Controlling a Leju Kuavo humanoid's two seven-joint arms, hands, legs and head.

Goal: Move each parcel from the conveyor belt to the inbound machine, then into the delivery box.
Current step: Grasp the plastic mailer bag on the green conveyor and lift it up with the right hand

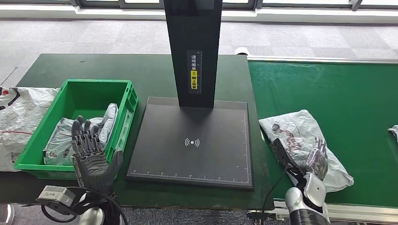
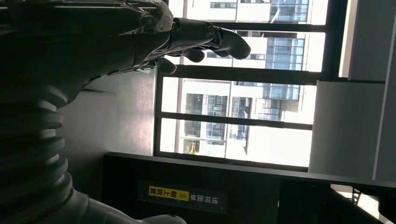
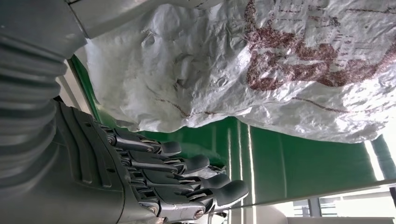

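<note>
A crumpled white-grey parcel (image 1: 300, 133) with dark red print lies on the green conveyor belt (image 1: 338, 93), near its front edge. My right hand (image 1: 315, 161) is at the parcel's near end. In the right wrist view the parcel (image 3: 261, 70) sits between the thumb and the straight fingers (image 3: 187, 179), with belt showing in the gap, so nothing is gripped. The black inbound machine (image 1: 192, 140), a flat plate with a post, stands bare at centre. My left hand (image 1: 94, 152) is raised in front of the green delivery box (image 1: 126, 110), fingers spread and holding nothing.
Several wrapped parcels (image 1: 63, 136) lie inside the green box. A large white bag (image 1: 19, 117) rests on the table to the box's left. Another parcel's corner (image 1: 393, 132) shows on the belt at the far right edge.
</note>
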